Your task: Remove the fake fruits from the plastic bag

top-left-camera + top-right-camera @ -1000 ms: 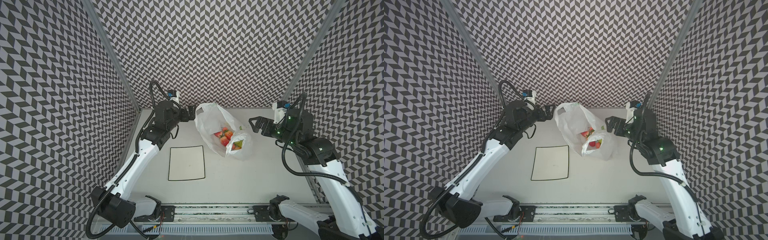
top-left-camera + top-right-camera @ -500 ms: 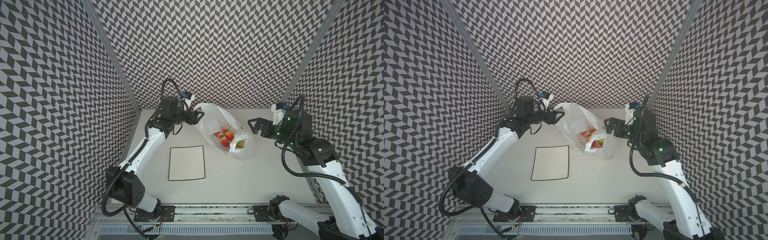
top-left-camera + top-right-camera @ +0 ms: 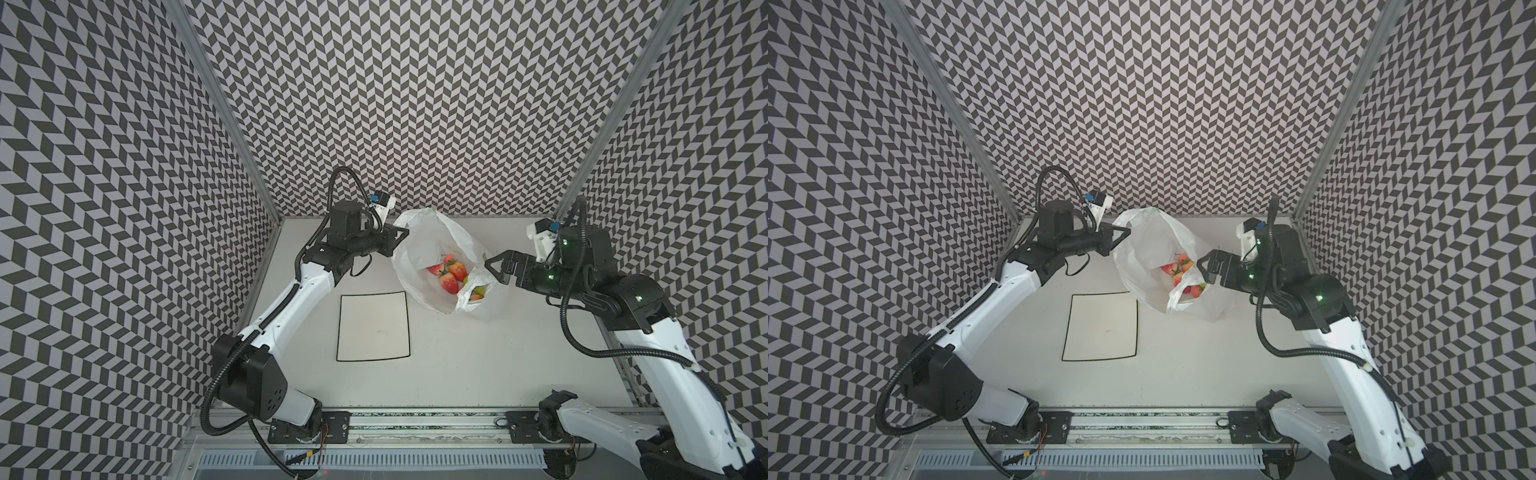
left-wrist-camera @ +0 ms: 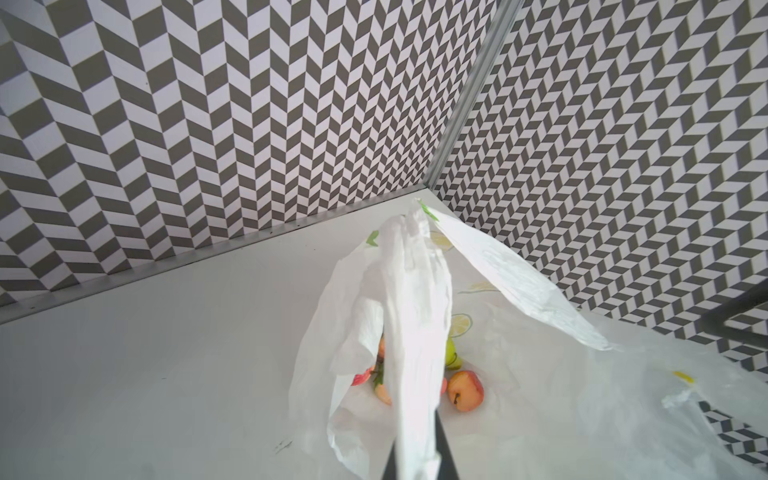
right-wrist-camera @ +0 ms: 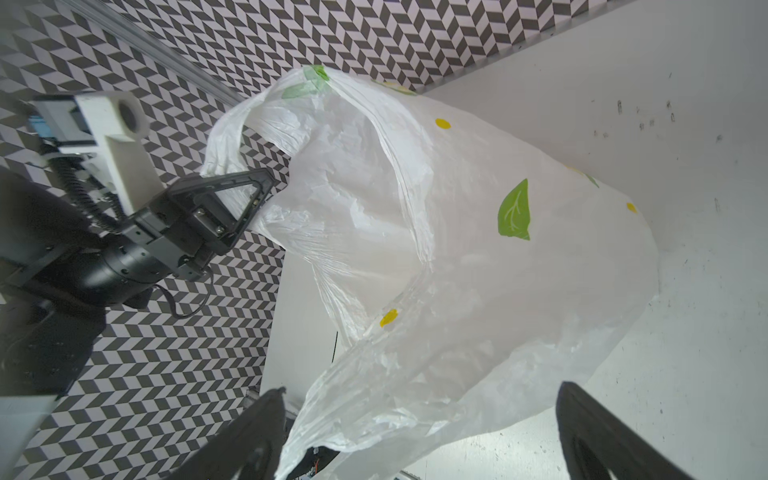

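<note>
Top views: left gripper clamped on raised edge of plastic bag at back of table, mouth gaping; fake fruits inside bag; right gripper spread wide, just beside bag; plate near bag.

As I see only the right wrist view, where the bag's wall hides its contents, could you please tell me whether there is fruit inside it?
Observer: Yes. In both top views the fake fruits lie clustered inside the plastic bag, seen through its open mouth.
Operator: Thank you. Is there somewhere to put them?
Observer: A square white plate lies flat on the table, close beside the bag, toward the left arm's base.
Operator: Does the left wrist camera add anything?
Observer: It looks past the rim pinched by the left gripper at a green pear among the red pieces.
</note>
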Controlling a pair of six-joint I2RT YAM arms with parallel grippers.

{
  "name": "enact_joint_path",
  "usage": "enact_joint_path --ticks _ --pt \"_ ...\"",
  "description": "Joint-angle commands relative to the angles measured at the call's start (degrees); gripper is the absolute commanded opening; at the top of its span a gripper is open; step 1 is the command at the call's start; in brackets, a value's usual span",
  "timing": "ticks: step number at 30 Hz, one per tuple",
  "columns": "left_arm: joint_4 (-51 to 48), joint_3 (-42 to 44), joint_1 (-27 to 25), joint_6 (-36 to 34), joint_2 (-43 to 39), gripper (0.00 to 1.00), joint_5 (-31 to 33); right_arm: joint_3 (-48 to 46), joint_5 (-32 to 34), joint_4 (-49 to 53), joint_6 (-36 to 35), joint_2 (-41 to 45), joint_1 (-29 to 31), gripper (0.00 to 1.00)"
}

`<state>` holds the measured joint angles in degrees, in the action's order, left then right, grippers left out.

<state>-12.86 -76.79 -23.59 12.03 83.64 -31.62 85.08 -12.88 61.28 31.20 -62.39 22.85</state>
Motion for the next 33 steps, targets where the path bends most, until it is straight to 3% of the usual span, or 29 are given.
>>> enact_joint_path --ticks 1,11,13,15,17,19,24,29,33 --pt "5.2 2.4 -2.2 4.7 -4.1 0.0 0.9 1.5 2.3 1.0 2.0 -1.2 1.9 0.99" --pt "9.0 7.6 -5.1 9.4 -9.5 0.0 4.6 -2.8 3.8 5.4 4.0 -6.3 6.8 0.98" --pt "8.9 8.0 -5.1 9.5 -9.9 0.0 5.6 -3.8 5.7 6.9 3.6 -7.3 6.9 0.82" --pt "8.8 8.7 -5.1 9.6 -10.6 0.0 7.7 -5.1 8.8 6.6 3.6 -6.9 6.8 0.46" --pt "9.2 9.5 -5.1 9.8 -11.2 0.0 9.7 -5.2 12.7 4.7 3.5 -6.3 6.8 0.19" --pt "10.4 9.9 -5.0 10.2 -11.3 0.0 11.5 -4.7 17.1 0.9 2.6 -6.2 6.6 0.1" --pt "16.4 6.7 -4.2 12.5 -7.1 0.0 14.7 1.3 22.4 -13.0 -5.4 -11.9 4.4 0.06" --pt "20.2 -4.2 -2.4 13.1 0.7 0.0 16.5 11.4 24.5 -25.6 -14.4 -19.0 1.7 0.0" --pt "23.1 -10.5 -2.1 12.0 5.5 0.0 16.8 13.5 24.8 -35.8 -19.9 -20.1 -0.8 0.0"
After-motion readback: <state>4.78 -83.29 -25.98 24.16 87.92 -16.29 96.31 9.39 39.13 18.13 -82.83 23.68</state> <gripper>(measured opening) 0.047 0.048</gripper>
